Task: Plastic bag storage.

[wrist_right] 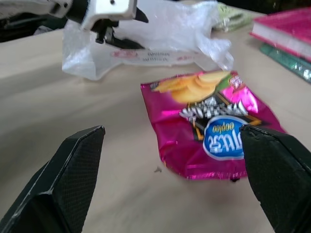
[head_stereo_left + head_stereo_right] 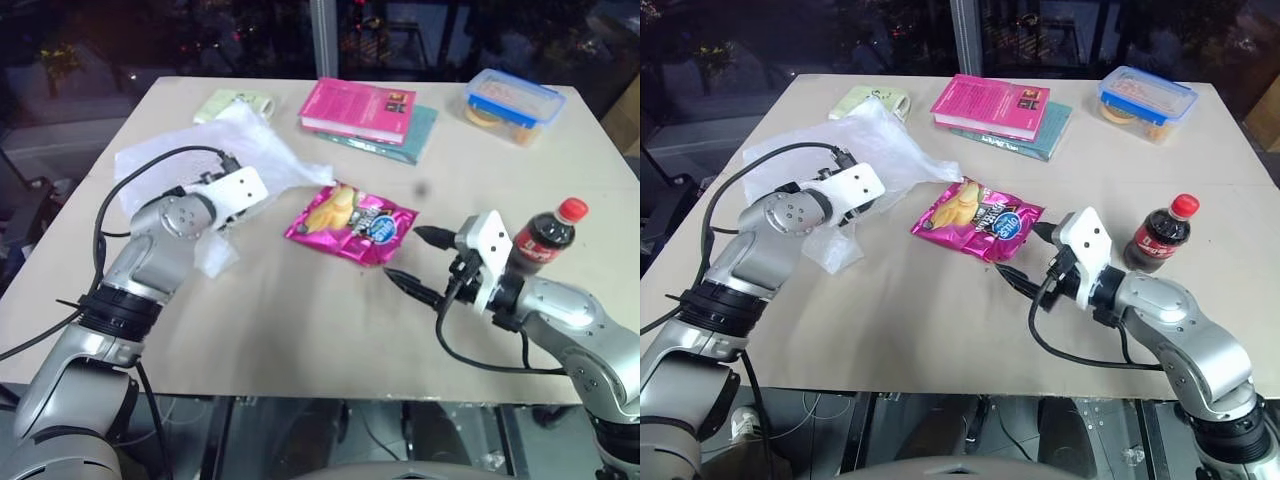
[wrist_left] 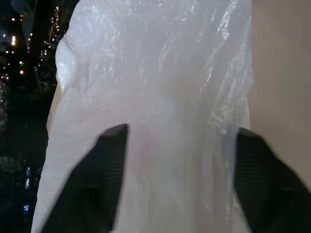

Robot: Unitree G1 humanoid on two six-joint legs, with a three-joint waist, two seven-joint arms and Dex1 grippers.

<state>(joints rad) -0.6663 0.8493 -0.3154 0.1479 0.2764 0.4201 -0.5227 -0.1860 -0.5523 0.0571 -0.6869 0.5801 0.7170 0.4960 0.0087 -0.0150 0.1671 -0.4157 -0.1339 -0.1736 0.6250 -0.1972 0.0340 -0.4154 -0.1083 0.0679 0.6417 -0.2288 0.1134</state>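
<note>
Both eye views look forward and down from the head over the counter [image 2: 300, 330], sharing the whole scene. The left wrist view sits close against the bag [image 3: 155, 97]. The right wrist view looks low across the counter at the packet [image 1: 214, 121] and bag.

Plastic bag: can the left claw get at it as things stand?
Probably yes. The left claw is already at the bag, whose film fills the space between its fingers in the wrist view, with nothing in between. Whether it has a grip yet is unclear.
</note>
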